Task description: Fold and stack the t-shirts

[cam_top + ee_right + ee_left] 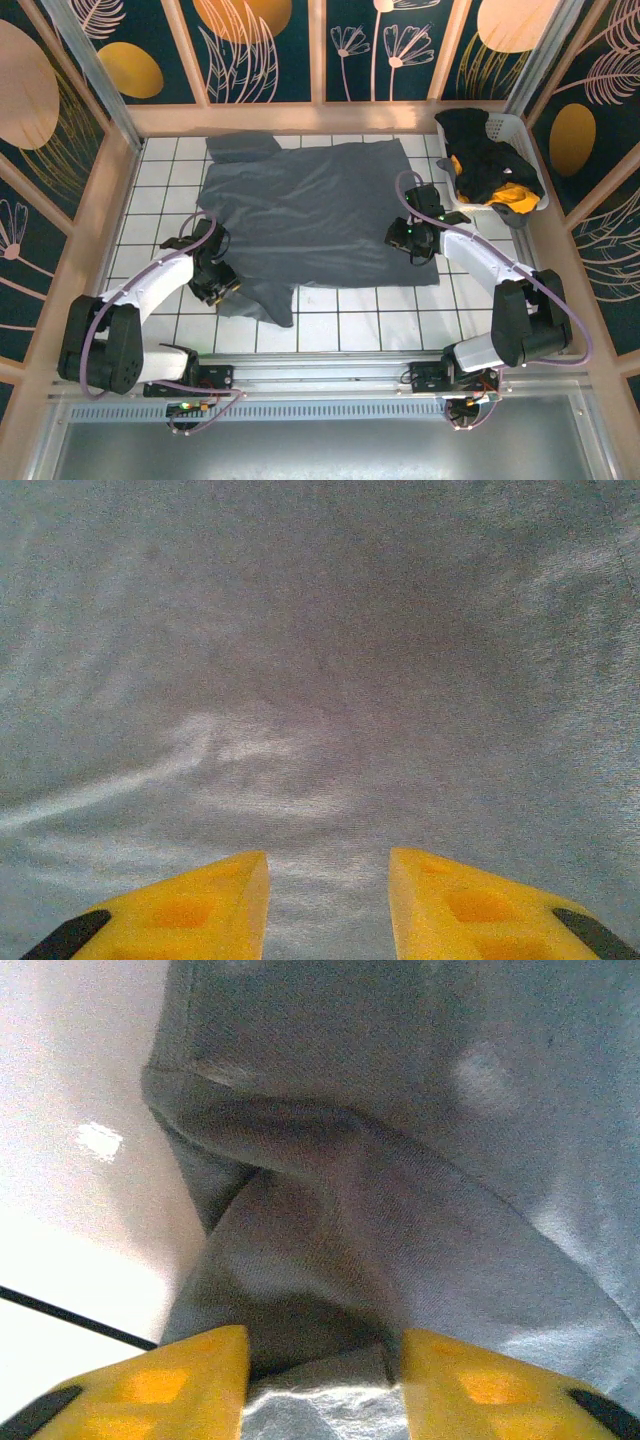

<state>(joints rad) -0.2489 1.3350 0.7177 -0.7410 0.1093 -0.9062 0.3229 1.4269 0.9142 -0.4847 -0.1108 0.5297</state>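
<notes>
Grey t-shirt [320, 205]: soft matte knit, flat, rumpled at near-left corner. Left gripper [320, 1345] straddles a fold, grip unclear; right gripper [327, 865] jaws apart over smooth cloth.

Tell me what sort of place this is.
Probably a robot test cell set up for laundry folding: a white tiled table fenced by decorated panels, two robot arms bolted to a metal rail at its near edge, and a grey t-shirt spread out near a white laundry basket of more shirts.
</notes>
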